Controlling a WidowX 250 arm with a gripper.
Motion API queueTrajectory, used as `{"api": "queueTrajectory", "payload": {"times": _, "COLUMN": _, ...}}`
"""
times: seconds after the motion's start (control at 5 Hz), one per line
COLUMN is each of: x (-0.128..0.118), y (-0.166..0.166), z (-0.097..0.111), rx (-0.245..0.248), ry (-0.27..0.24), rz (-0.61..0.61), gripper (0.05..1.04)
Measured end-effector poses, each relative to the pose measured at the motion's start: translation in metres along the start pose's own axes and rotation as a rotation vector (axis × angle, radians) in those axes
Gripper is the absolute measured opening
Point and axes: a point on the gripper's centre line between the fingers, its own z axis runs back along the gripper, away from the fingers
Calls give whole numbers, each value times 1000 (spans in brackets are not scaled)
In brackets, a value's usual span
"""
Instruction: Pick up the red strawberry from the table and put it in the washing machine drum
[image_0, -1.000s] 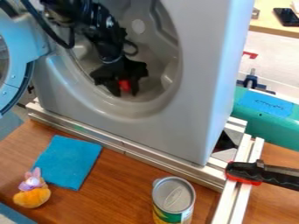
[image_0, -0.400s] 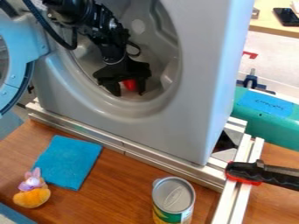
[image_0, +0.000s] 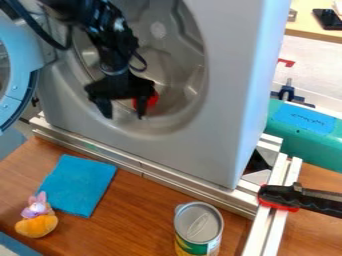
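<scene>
The gripper (image_0: 123, 109), its fingers wide apart and apparently holding nothing, has just shifted toward the door (image_0: 41, 47) side of the washer's (image_0: 224, 130) opening, while the red thing (image_0: 152, 100), between the fingers a moment ago, now shows beyond them, partly hidden, low in the drum (image_0: 175, 67). That suggests it has been let go inside, leaving the gripper to back out clear of the rim; the cloth (image_0: 79, 185), plush toy (image_0: 37, 218) and can (image_0: 199, 225) lie unmoved outside.
</scene>
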Motion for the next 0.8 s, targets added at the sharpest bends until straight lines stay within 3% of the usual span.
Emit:
{"api": "queueTrajectory", "payload": {"times": 0.2, "x": -20, "y": 25, "z": 46, "rx": 53, "ry": -54, "rz": -28, "gripper": 994}}
{"api": "queueTrajectory", "payload": {"times": 0.4, "x": -49, "y": 42, "z": 77, "rx": 66, "ry": -38, "rz": -89, "gripper": 995}}
{"api": "queueTrajectory", "payload": {"times": 0.6, "x": -76, "y": 60, "z": 80, "rx": 136, "ry": 84, "rz": -169, "gripper": 996}}
{"api": "queueTrajectory", "payload": {"times": 0.8, "x": -101, "y": 86, "z": 67, "rx": 209, "ry": 186, "rz": -216, "gripper": 996}}
